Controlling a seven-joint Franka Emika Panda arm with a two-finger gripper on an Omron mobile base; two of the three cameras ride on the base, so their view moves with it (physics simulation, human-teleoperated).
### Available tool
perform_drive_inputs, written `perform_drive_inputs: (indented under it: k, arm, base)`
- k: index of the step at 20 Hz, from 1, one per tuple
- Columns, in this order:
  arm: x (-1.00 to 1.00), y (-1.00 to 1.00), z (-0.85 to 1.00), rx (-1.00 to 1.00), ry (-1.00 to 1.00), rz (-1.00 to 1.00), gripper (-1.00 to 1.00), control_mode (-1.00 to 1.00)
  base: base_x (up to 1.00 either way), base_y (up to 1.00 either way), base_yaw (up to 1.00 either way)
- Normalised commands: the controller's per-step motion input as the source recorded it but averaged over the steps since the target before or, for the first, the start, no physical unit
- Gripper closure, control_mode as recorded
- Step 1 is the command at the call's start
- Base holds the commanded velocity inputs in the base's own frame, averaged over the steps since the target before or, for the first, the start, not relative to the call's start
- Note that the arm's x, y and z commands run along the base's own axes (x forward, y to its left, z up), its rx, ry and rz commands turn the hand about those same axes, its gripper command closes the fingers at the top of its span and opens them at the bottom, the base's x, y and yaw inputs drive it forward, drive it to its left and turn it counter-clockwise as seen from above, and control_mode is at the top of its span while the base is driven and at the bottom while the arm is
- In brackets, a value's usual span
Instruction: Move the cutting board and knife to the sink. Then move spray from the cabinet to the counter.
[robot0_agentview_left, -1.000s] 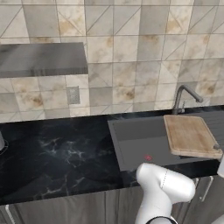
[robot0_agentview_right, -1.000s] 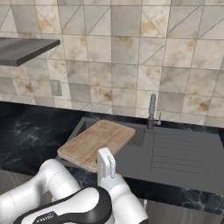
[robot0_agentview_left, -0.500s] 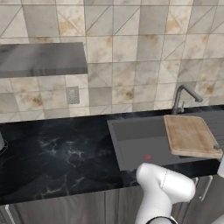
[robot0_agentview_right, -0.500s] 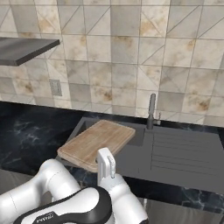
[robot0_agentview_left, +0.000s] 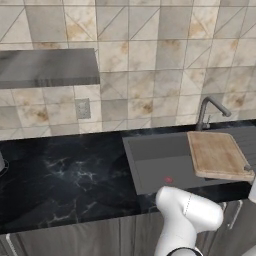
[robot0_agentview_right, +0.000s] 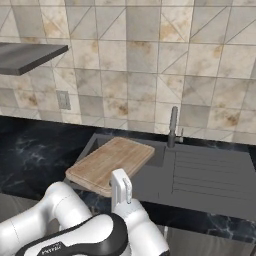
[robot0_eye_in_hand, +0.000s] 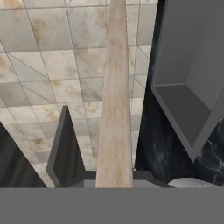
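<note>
Grey wood shelf (robot0_agentview_left: 47, 67) hangs on the tiled wall at the far left of my left base view, with a wall socket (robot0_agentview_left: 82, 108) just below its right end. Under them the black marbled bench (robot0_agentview_left: 60, 177) runs across the frame. To the right of that bare stretch the dark grey sink (robot0_agentview_left: 160, 160) is let into the bench, a small red spot on its floor, and the curved tap (robot0_agentview_left: 207, 112) stands behind it. The cutting board (robot0_agentview_left: 216, 155) is held up above the right part of the sink, its near edge reaching the front rim.

From the right base view I see the same board (robot0_agentview_right: 111, 164) tilted slightly over the left end of the basin, with the ribbed drainer to its right. My hand (robot0_agentview_right: 121, 189) stands upright at the board's near edge, in front of the white arm. In the hand view the board (robot0_eye_in_hand: 115, 100) runs edge-on up the middle of the picture, so I read the hand as clamped on the board's edge, fingers drawn together against it.
</note>
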Motion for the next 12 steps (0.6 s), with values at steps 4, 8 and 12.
perform_drive_inputs:
  k: [4,8,12]
  arm:
    - [0.01,0.02,0.0,0.0,0.0,0.0,1.0,-1.0]
    - [0.26,0.12,0.0,0.0,0.06,0.0,1.0,-1.0]
    - [0.35,0.12,0.0,0.0,0.17,0.01,1.0,-1.0]
  base:
    - [0.0,0.0,0.0]
    - [0.0,0.0,0.0]
    - [0.0,0.0,0.0]
